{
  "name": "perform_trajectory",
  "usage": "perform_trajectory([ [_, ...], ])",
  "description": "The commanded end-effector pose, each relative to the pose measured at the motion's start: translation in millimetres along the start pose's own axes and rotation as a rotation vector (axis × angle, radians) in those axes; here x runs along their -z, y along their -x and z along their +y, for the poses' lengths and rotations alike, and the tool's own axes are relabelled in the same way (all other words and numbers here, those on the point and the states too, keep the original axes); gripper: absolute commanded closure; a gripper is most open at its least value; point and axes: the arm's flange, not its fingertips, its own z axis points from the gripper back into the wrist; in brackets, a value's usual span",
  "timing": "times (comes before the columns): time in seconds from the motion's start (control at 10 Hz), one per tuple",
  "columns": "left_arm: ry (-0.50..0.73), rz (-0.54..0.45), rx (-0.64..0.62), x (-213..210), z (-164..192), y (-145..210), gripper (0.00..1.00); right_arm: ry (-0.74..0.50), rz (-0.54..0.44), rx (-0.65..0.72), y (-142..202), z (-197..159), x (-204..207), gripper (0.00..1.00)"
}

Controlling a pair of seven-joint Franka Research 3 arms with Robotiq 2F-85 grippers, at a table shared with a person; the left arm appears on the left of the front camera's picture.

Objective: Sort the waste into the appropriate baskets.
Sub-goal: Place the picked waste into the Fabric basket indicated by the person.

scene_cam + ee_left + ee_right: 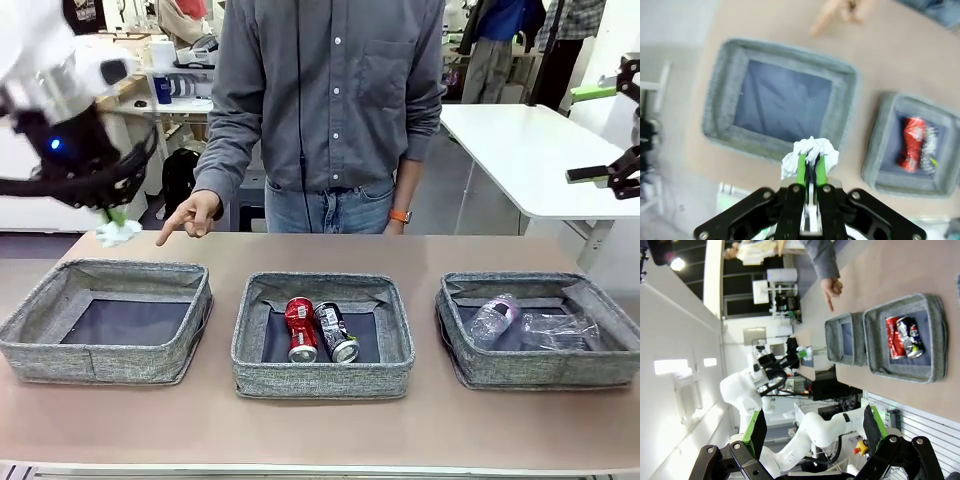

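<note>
My left gripper (115,218) hangs high at the far left, shut on a small white paper wad (118,232). From the left wrist, the wad (810,151) sits pinched between the green pads above one edge of the left basket (720,95), whose dark bottom is bare. The middle basket (322,378) holds a red can (299,328) and a black-and-silver can (337,332) side by side. Two clear plastic bottles (493,320) (556,328) lie in the right basket (540,368). My right gripper (588,133) is raised at the far right, open and holding nothing.
A person stands at the far side, one hand (190,215) pointing down at the table behind the left basket (105,362). A white table (530,150) stands behind on the right. Bare tabletop runs along the front edge and between the baskets.
</note>
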Motion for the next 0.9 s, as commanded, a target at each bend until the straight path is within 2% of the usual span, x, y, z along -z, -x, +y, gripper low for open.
perform_trajectory([
  [0.0,-0.060,-0.049,-0.070,26.9,0.3,6.8,0.97,-0.015,-0.016,-0.005,-2.1,2.0,1.8,0.00],
  [0.7,-0.066,0.024,-0.004,38.3,-2.6,13.3,0.97,-0.015,-0.016,-0.005,-2.1,2.0,1.8,0.00],
  [0.8,-0.045,0.026,0.021,36.9,-4.8,14.4,0.39,-0.015,-0.016,-0.005,-2.1,2.0,1.8,0.00],
])
